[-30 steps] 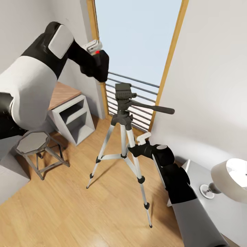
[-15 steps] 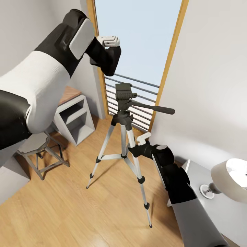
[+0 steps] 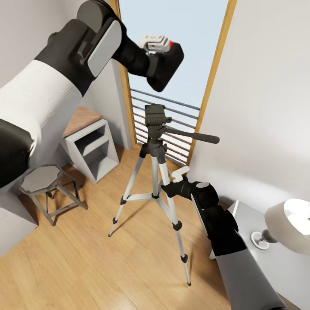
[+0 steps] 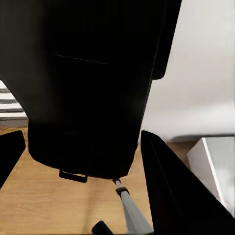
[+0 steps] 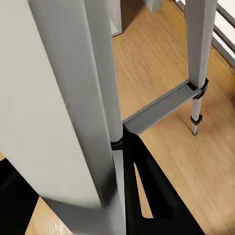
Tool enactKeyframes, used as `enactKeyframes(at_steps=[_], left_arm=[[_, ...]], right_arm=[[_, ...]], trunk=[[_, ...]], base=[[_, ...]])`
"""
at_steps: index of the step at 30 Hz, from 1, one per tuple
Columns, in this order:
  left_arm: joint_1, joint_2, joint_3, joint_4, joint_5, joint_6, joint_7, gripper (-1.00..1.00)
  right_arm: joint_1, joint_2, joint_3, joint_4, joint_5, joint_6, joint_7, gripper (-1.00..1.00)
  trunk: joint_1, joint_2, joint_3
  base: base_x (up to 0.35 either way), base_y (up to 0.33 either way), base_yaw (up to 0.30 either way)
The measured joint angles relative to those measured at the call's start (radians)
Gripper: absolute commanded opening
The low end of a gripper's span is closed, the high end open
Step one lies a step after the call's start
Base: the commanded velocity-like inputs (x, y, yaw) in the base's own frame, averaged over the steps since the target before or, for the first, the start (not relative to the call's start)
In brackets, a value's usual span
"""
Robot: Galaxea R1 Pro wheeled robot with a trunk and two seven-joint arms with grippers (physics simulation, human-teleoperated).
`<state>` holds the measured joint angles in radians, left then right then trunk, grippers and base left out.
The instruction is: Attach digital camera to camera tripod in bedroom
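While grey stool and wood-topped desk are sitting at left, left gripper is clenching digital camera up high before window, above and apart from black head of camera tripod. Tripod is standing on wood floor. Right gripper is clamping silver tripod leg. Lamp is sitting far right.
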<state>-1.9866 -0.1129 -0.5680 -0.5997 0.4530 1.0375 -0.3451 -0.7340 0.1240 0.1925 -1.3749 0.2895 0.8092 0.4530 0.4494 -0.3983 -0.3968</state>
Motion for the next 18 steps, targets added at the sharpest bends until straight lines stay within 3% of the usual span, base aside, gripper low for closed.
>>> enactKeyframes(at_steps=[6,8,11,12,16,17,18], left_arm=[[0.0,0.007,-0.1,-0.078,-0.136,0.006,-0.044,-1.0],[0.0,0.013,-0.128,-0.116,-0.165,0.007,-0.067,-1.0],[0.0,0.037,-0.14,-0.137,-0.158,0.006,-0.145,-1.0],[0.0,0.057,-0.142,-0.145,-0.139,0.002,-0.21,-1.0],[0.0,0.121,-0.144,-0.165,-0.126,-0.038,-0.403,-1.0],[0.0,0.162,-0.145,-0.179,-0.112,-0.083,-0.514,-1.0],[0.0,0.186,-0.145,-0.186,-0.127,-0.121,-0.573,-1.0]], right_arm=[[0.0,0.0,0.0,0.0,0.0,0.001,-0.001,-1.0],[0.0,0.0,0.001,-0.001,0.001,0.002,-0.001,-1.0],[0.0,0.0,0.001,-0.001,0.002,0.002,0.0,-1.0],[0.0,0.0,0.001,-0.001,0.002,0.002,0.0,-1.0],[0.0,0.0,0.001,-0.001,0.002,0.003,0.0,-1.0],[0.0,0.0,0.001,-0.002,0.002,0.003,0.0,-1.0],[0.0,0.0,0.001,-0.001,0.002,0.003,0.0,-1.0]], trunk=[[0.0,0.0,0.0],[0.0,0.0,0.0],[0.0,0.0,0.0],[0.0,0.0,0.0],[0.0,0.0,0.0],[0.0,0.0,0.0],[0.0,0.0,0.0]], base=[[0.0,0.0,0.0],[0.0,0.0,0.0],[0.0,0.0,0.0],[0.0,0.0,0.0],[0.0,0.0,0.0],[0.0,0.0,0.0],[0.0,0.0,0.0]])
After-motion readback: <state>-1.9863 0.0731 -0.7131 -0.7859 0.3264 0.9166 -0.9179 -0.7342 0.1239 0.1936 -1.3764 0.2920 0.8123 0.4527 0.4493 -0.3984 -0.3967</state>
